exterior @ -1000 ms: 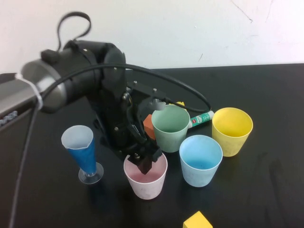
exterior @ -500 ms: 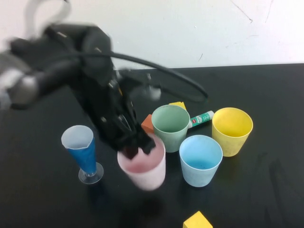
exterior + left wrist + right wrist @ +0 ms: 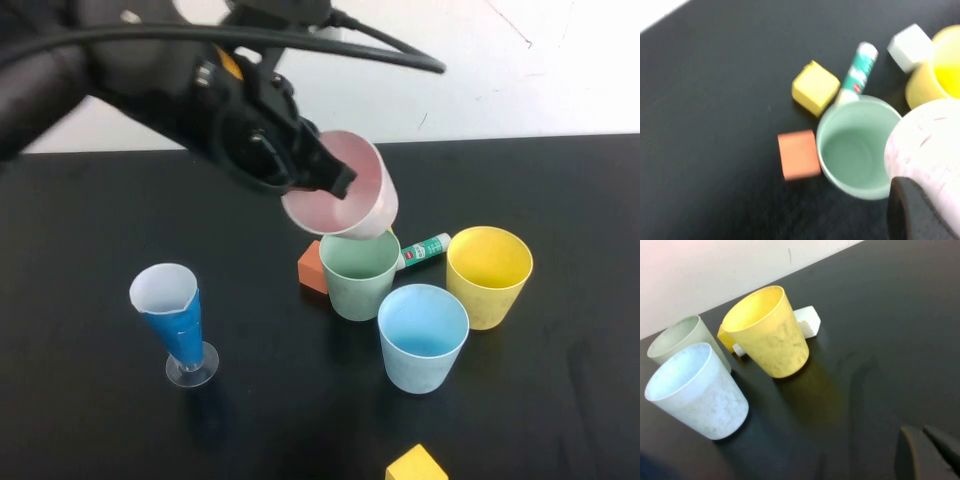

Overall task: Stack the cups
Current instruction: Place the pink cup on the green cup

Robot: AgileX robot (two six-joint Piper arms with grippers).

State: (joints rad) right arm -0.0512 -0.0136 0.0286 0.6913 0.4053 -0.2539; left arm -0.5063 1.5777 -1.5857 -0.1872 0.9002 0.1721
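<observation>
A second ago the pink cup [image 3: 342,187] stood on the surface with the left gripper [image 3: 325,180] reaching into it, jaws apart; now those jaws are clenched on its rim and the cup hangs tilted in the air, just above the green cup [image 3: 358,273], off the surface altogether; the pick-up looks done, and lowering it into the green cup seems the next step; the blue cup [image 3: 422,336] and yellow cup [image 3: 488,275] stand untouched nearby; the right gripper [image 3: 927,452] hovers low beside the yellow cup, jaws closed and holding nothing.
</observation>
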